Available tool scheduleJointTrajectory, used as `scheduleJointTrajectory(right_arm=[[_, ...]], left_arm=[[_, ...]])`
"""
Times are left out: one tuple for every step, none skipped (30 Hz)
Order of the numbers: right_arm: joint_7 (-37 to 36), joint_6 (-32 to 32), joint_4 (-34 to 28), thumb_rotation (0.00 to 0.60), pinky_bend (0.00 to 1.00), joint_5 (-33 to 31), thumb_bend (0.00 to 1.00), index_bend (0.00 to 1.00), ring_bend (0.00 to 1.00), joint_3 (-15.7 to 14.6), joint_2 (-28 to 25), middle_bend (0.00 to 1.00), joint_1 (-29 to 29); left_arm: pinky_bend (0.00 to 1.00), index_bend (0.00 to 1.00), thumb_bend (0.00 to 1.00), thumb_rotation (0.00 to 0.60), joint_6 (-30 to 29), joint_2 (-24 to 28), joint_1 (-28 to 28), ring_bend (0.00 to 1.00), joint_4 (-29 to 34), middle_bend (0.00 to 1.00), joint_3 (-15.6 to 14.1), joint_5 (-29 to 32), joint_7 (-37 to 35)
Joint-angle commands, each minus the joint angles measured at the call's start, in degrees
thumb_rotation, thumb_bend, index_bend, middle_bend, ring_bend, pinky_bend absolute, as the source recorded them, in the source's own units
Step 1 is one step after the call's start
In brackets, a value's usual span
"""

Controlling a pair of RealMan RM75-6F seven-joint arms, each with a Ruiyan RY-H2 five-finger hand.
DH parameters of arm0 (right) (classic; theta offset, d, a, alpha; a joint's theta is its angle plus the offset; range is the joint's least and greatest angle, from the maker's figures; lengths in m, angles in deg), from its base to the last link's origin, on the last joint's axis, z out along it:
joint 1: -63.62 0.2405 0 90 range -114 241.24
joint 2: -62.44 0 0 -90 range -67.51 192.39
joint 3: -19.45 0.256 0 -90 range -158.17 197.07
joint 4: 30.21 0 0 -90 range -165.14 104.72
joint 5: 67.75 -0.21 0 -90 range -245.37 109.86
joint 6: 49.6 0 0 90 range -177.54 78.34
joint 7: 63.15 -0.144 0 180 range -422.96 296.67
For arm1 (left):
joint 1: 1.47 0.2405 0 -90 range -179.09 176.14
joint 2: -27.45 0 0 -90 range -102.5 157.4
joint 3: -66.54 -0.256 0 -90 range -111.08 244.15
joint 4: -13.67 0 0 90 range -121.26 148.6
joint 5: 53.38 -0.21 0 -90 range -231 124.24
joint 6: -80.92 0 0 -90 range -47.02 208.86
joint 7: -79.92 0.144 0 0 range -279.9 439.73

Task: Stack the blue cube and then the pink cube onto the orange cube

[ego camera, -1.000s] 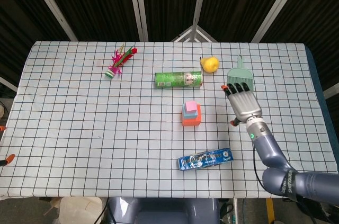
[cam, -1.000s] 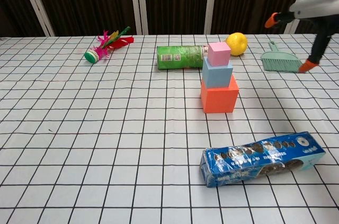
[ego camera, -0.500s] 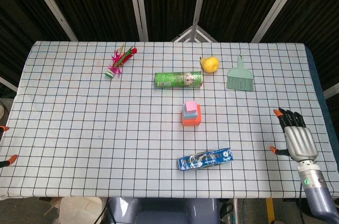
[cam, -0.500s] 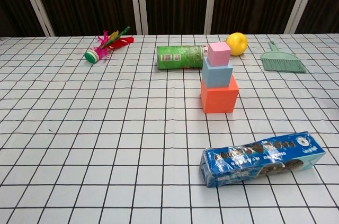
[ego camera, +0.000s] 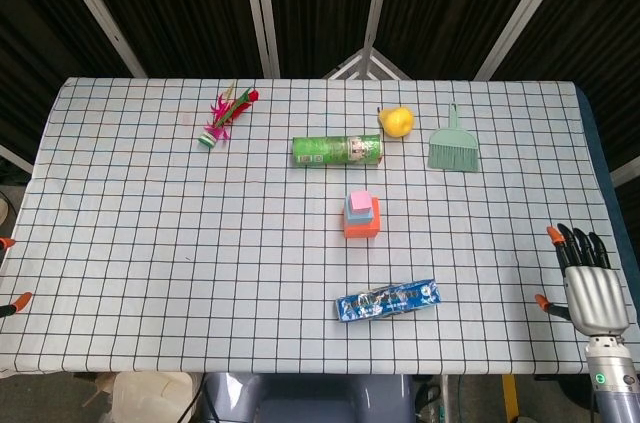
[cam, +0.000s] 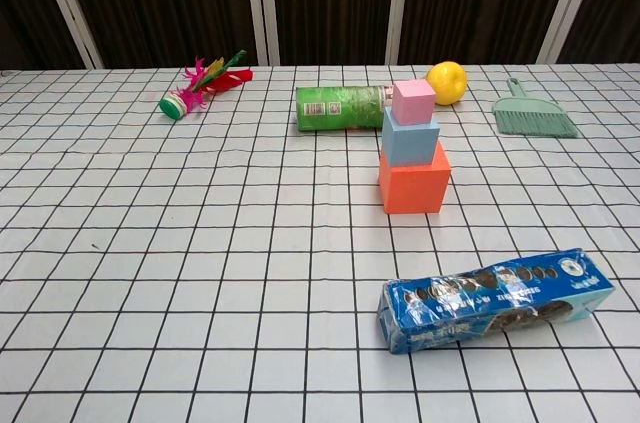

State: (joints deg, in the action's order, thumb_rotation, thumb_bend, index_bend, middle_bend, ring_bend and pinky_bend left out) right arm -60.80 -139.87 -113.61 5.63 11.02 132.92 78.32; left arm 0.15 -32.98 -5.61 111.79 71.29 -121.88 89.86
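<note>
The orange cube (ego camera: 360, 228) (cam: 413, 188) sits mid-table. The blue cube (ego camera: 371, 209) (cam: 410, 140) rests on it, and the pink cube (ego camera: 358, 200) (cam: 414, 101) tops the blue one. The stack stands upright with nothing touching it. My right hand (ego camera: 592, 283) hovers at the table's near right corner, far from the stack, fingers extended and apart, holding nothing. Of my left hand (ego camera: 8, 305) only two orange tips show at the left edge of the head view, set apart with nothing between them. Neither hand appears in the chest view.
A green can (ego camera: 338, 150) (cam: 340, 108) lies behind the stack, with a lemon (ego camera: 396, 121) (cam: 447, 82) and a teal brush (ego camera: 453, 148) (cam: 533, 116) to its right. A blue cookie pack (ego camera: 388, 300) (cam: 495, 298) lies in front. A feathered shuttlecock (ego camera: 222, 118) (cam: 195, 91) lies far left.
My right hand has drawn back from beside the brush to the table's near right corner and has left the chest view. The stack has not moved.
</note>
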Motion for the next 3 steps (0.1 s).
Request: scheduleJointTrajectory(right_arm=[[0.11, -0.45, -0.43, 0.600, 0.00, 1.08, 0.12, 0.00, 0.04, 0.89, -0.31, 0.07, -1.09], [0.12, -0.39, -0.56, 0.600, 0.00, 1.33, 0.12, 0.00, 0.04, 1.10, -0.38, 0.07, -1.38], [0.05, -0.20, -0.73, 0.600, 0.00, 1.58, 0.11, 0.00, 0.04, 1.25, -0.50, 0.07, -1.65]], left_arm=[[0.02, 0.23, 0.21, 0.600, 0.24, 0.10, -0.06, 0.00, -0.31, 0.01, -0.09, -0.45, -0.40], [0.02, 0.23, 0.21, 0.600, 0.43, 0.07, -0.13, 0.00, -0.42, 0.02, -0.16, -0.55, -0.38], [0.02, 0.23, 0.21, 0.600, 0.68, 0.05, -0.23, 0.00, -0.48, 0.02, -0.26, -0.65, -0.30]])
